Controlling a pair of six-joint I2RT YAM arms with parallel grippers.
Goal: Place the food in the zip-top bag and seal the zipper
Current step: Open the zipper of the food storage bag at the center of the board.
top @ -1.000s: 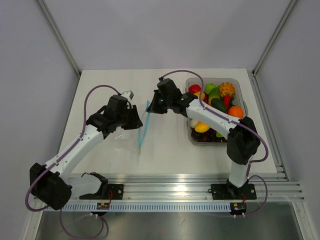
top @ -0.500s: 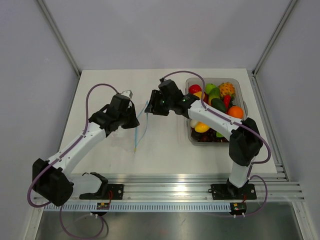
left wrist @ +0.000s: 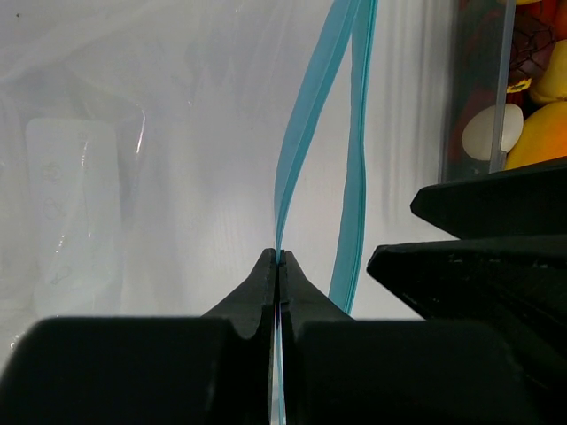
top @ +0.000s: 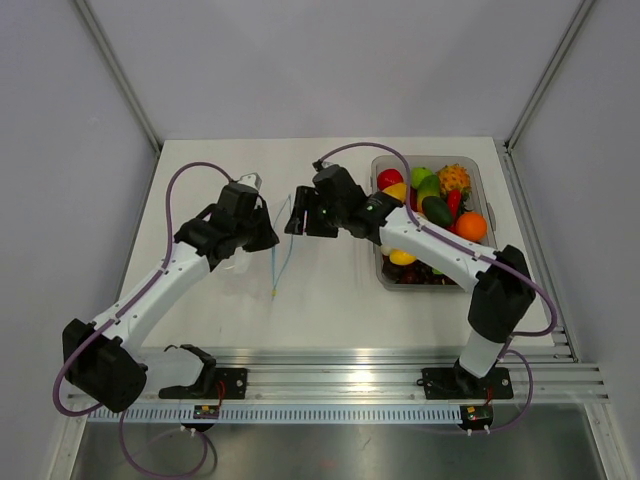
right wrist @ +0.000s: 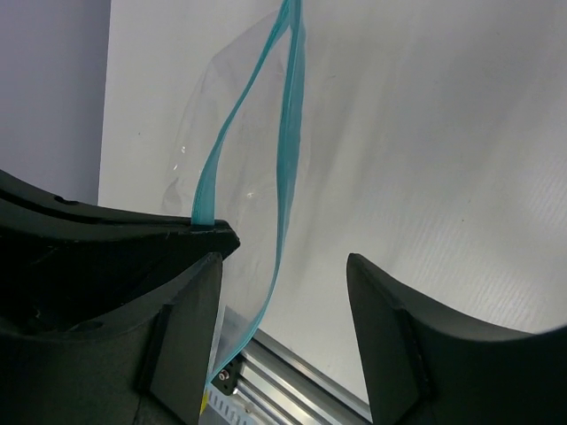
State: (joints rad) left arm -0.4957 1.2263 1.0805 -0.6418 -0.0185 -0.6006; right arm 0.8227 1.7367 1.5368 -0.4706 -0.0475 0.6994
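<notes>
The zip-top bag (top: 243, 266) hangs between the two tools over the middle of the white worktop (top: 340, 310), left of the clear rectangular tub (top: 420, 287). Its mouth is slightly open to the overhead camera, so the light-blue zipper (top: 280, 262) shows as two thin strands slanting down towards the near side. The clear body sags leftward under the left arm. The left tool (left wrist: 278, 266) is pressed fully together on one lip of the zipper (left wrist: 306, 133), with the blue strip rising straight out from between its fingertips. The other lip runs free just to the right of it, so the mouth gapes a little. The right tool (right wrist: 283, 310) is spread wide and holds nothing. In its wrist view the free lip of the zipper (right wrist: 288, 133) drops into the gap between its fingers (right wrist: 177, 336), close to the one on the left of that view. Whether strip and finger touch cannot be told. The toy food (top: 470, 226), red, yellow, orange, green and dark pieces, is piled in the tub. None of it is seen inside the bag.
</notes>
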